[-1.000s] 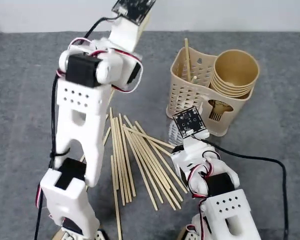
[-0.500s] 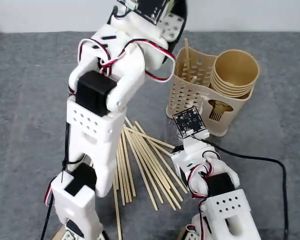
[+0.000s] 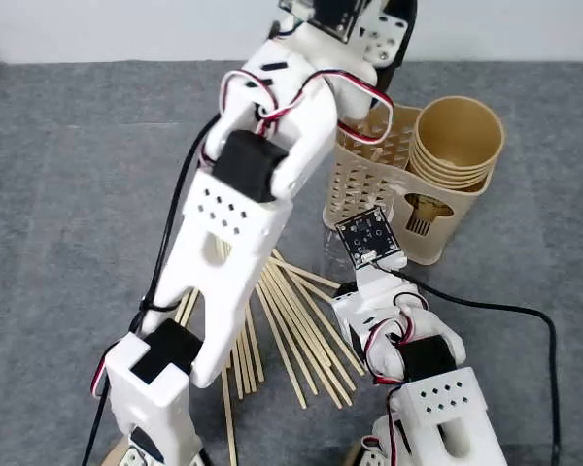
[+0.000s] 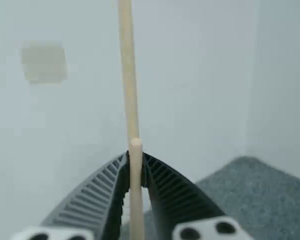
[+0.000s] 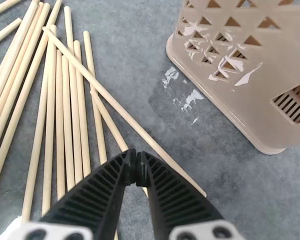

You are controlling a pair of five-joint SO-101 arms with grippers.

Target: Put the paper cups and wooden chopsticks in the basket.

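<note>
No readable text, numbers or brands anywhere. 1 sign-like mark: a cut-out pictogram (image 3: 426, 215) on the front wall of the basket (image 3: 364, 189), right of centre in the high view, its shape not clear enough to name. Small dark circuit board (image 3: 369, 238) just below it, centre of frame: tiny marks, too small to read. Pale rectangular patch (image 4: 43, 62) on the wall, upper left of the left wrist view: blank.
</note>
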